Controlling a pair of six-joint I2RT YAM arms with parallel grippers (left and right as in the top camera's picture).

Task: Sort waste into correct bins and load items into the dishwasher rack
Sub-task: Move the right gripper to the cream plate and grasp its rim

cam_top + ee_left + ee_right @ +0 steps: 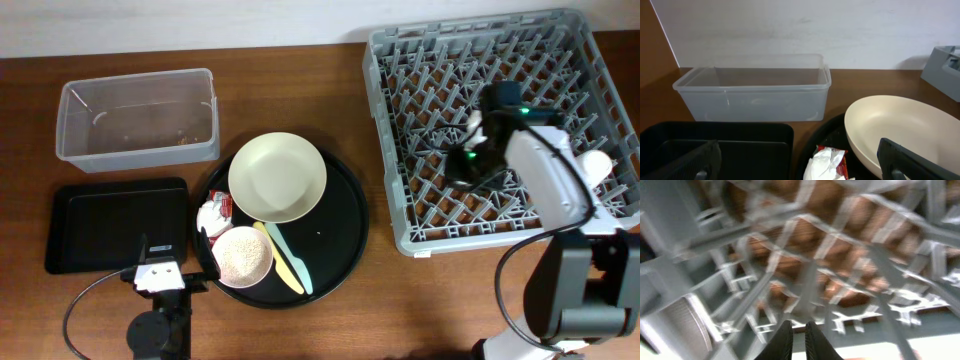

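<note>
Rack (pixel 420 120) sits right of the round tray (pixel 340 235). Right gripper (pixel 794 340) is down among its pegs, fingers nearly together, nothing between them. Tub (pixel 137 90) back-left of the tray, black bin (pixel 110 225) left. On the tray: plate (pixel 277 176) at back, bowl (pixel 243 256) of grains front-left, utensils (pixel 290 262) front, wrapper (pixel 214 212) at left edge. Left gripper (pixel 802 155) wide apart, empty, at the tray's front-left.

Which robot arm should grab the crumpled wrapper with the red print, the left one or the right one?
Left. The left gripper sits open beside the round black tray, close to the wrapper. The right gripper is far away, shut, down in the dishwasher rack.
</note>
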